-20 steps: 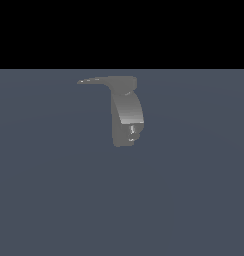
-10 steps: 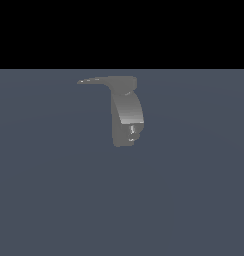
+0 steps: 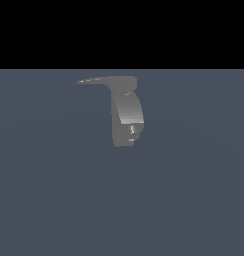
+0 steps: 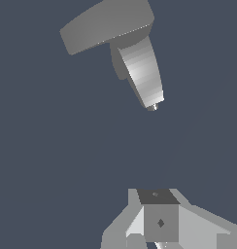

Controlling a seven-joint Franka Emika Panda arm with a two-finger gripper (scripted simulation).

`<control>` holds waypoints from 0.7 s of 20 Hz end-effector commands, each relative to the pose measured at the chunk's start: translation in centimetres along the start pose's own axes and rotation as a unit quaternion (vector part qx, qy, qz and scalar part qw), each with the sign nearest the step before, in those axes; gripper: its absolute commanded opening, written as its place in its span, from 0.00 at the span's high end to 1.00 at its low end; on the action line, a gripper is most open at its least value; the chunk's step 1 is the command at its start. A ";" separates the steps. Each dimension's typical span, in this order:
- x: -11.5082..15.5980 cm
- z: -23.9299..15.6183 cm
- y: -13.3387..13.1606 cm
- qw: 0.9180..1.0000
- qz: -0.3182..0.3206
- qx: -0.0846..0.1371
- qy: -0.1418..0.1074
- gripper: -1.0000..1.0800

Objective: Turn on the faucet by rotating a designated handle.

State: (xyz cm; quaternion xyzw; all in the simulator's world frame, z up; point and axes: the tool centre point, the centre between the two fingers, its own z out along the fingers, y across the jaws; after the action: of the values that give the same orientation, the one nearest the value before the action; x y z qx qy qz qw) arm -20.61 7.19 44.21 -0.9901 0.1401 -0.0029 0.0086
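A: Looking at the faucet [image 3: 125, 112], we find nothing has shifted over the last second — its handle [image 3: 94, 80] points toward the exterior view's left exactly as before, so we judge the turn not yet begun.

B: Agreed. The exterior view shows no arm; only the wrist view gives us the gripper [image 4: 159, 221], well apart from the faucet [image 4: 140, 70] — holding nothing, though how far open we cannot tell.
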 end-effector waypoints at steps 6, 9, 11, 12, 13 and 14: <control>2.1 2.4 -3.6 0.997 0.076 0.000 0.000 1.00; 3.1 3.4 -5.0 0.994 0.107 0.001 0.000 1.00; 3.8 4.0 -5.8 0.992 0.127 0.001 0.000 1.00; 4.2 4.3 -6.3 0.991 0.137 0.001 0.000 1.00; 4.5 4.6 -6.7 0.989 0.146 0.001 0.000 1.00; 4.9 5.0 -7.1 0.988 0.156 0.001 0.000 1.00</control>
State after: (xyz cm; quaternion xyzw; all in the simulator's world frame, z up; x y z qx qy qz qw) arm -14.62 12.23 39.88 -0.9605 0.2781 -0.0014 0.0093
